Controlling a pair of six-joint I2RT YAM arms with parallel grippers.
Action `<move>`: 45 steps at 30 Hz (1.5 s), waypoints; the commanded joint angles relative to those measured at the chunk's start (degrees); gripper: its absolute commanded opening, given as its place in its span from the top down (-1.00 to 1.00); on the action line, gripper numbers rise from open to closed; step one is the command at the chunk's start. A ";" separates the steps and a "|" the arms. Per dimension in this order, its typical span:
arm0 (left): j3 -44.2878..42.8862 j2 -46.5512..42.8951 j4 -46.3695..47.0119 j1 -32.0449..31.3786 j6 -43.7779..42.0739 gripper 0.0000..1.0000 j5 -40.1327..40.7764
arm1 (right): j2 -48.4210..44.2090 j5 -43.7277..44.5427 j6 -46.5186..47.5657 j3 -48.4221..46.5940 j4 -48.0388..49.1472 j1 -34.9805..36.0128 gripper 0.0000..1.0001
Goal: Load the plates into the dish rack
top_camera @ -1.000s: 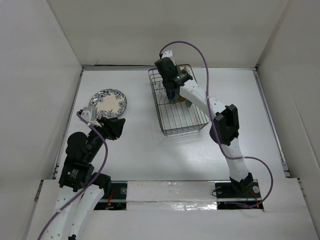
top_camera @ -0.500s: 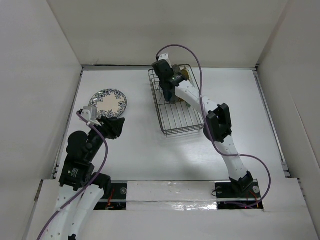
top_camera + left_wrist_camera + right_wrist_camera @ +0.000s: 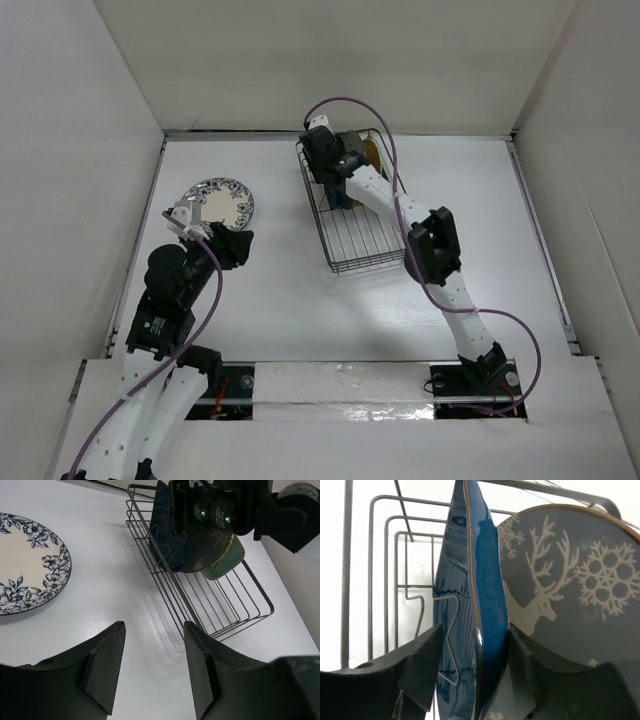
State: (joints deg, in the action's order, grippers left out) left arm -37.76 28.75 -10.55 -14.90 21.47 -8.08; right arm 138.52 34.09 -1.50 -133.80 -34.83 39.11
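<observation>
The dish rack [image 3: 362, 238] stands at the back centre, and also shows in the left wrist view [image 3: 220, 605]. My right gripper [image 3: 330, 168] is inside its far end, jaws open round the upright dark blue plate [image 3: 487, 580]. The right finger touches the plate; the left finger stands apart from it. A grey plate with a deer pattern [image 3: 570, 580] stands just behind, then a pale green one [image 3: 229, 566] and a yellow one [image 3: 371, 150]. The blue-floral plate [image 3: 216, 204] lies flat on the table at the left. My left gripper [image 3: 232, 245] is open and empty just beside it, near its right edge.
White walls close in the table on the left, back and right. The near half of the rack [image 3: 235, 615] holds bare wires only. The right arm's elbow [image 3: 432, 245] hangs over the rack's right side.
My right gripper has shifted left and lower in the rack with the dark blue plate between its jaws. My left gripper has come down slightly toward the floral plate.
</observation>
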 commanded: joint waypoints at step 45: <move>-0.31 59.66 26.27 32.47 28.53 -0.03 4.04 | -66.45 -54.47 -22.06 62.96 55.13 5.80 -0.02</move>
State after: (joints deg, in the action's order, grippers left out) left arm -37.17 87.07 11.97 16.29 48.66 -1.41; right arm 73.87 -18.61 -21.80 -71.20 15.40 44.71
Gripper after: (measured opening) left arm 0.517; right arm 0.509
